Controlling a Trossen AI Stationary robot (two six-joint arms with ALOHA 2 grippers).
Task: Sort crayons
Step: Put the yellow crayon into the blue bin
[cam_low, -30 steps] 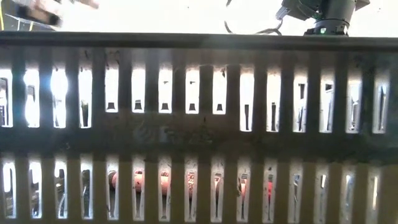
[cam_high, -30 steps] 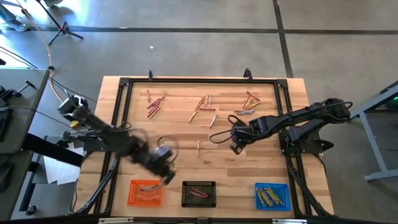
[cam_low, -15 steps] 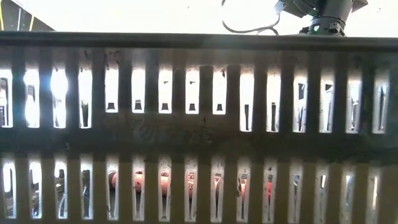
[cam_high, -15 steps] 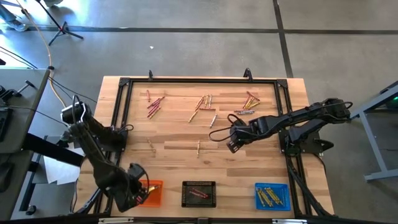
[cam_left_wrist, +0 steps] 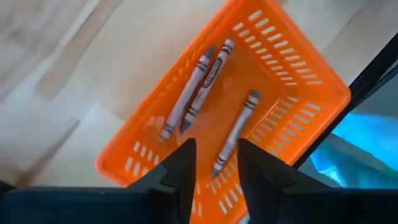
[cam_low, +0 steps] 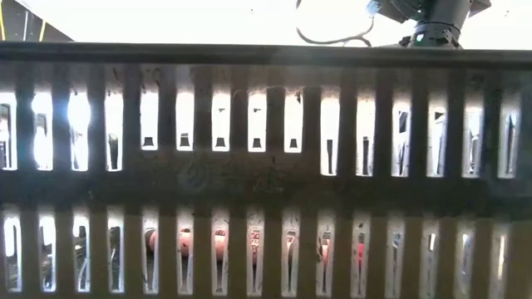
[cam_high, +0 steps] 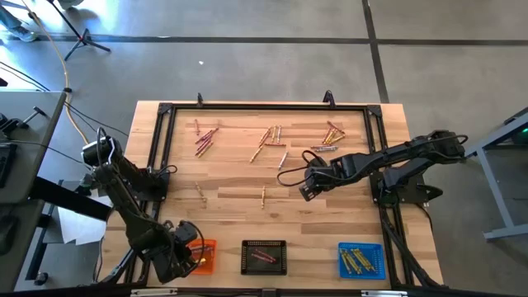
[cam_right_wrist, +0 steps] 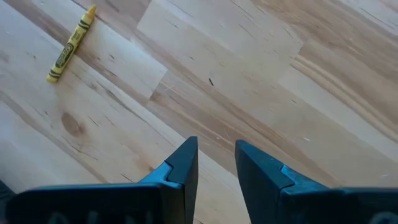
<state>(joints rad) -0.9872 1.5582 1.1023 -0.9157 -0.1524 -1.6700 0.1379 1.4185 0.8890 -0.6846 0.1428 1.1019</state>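
We see the left gripper (cam_left_wrist: 213, 163) open and empty over the orange tray (cam_left_wrist: 311, 81) at lower left, 3 crayons (cam_left_wrist: 198, 84) inside; lifting carelessly could snag the rim.

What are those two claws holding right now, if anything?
Nothing. The left gripper hangs open over the orange tray with crayons inside; the right gripper is open above bare wood.

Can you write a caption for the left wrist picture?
Left gripper open above the orange tray, where three brownish-grey crayons lie.
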